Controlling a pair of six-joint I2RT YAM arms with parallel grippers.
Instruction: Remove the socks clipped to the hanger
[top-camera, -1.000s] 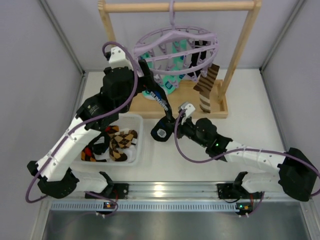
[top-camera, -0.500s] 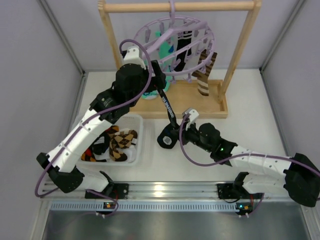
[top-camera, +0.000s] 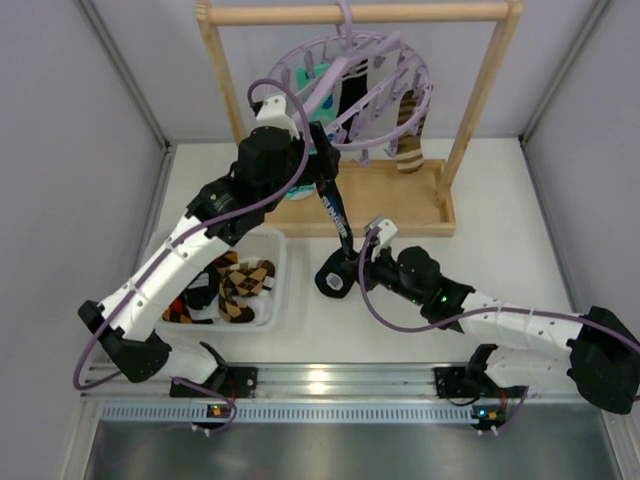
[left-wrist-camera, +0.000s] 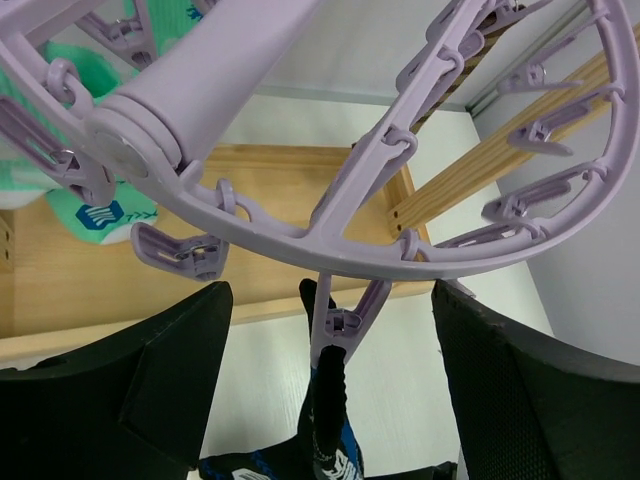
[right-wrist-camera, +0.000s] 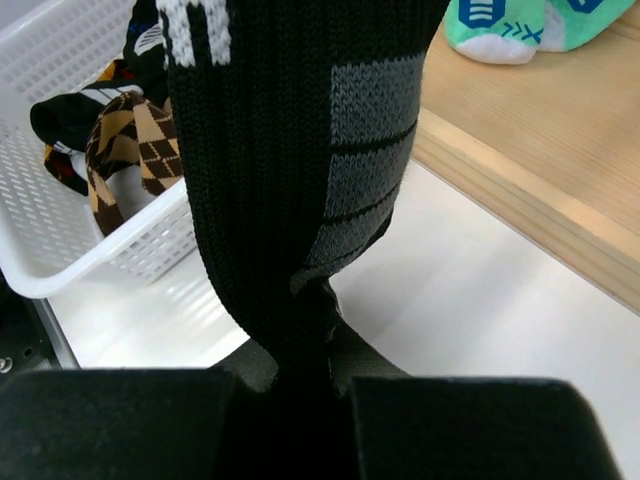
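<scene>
The lavender hanger (top-camera: 385, 62) hangs tilted from the wooden rail. A mint sock (top-camera: 303, 77), a black sock with white bands (top-camera: 356, 95) and a brown striped sock (top-camera: 409, 128) are clipped to it. A long black sock with blue and white marks (top-camera: 334, 212) stretches down from one clip peg (left-wrist-camera: 338, 318). My left gripper (top-camera: 322, 160) is open, its fingers (left-wrist-camera: 150, 385) standing either side of that peg without touching it. My right gripper (top-camera: 335, 278) is shut on the black sock's lower end (right-wrist-camera: 300, 150), low over the table.
A white basket (top-camera: 268, 318) at the left holds brown argyle and dark socks (top-camera: 243, 283). The wooden rack's base board (top-camera: 395, 205) and two uprights (top-camera: 478, 105) stand behind the grippers. In the right wrist view a mint sock toe (right-wrist-camera: 497, 28) hangs over that base.
My left gripper moved sideways and down at the hanger's rim and its fingers have narrowed around the peg. The hanger tipped up steeper. My right gripper drew the black sock a little down and stays shut.
</scene>
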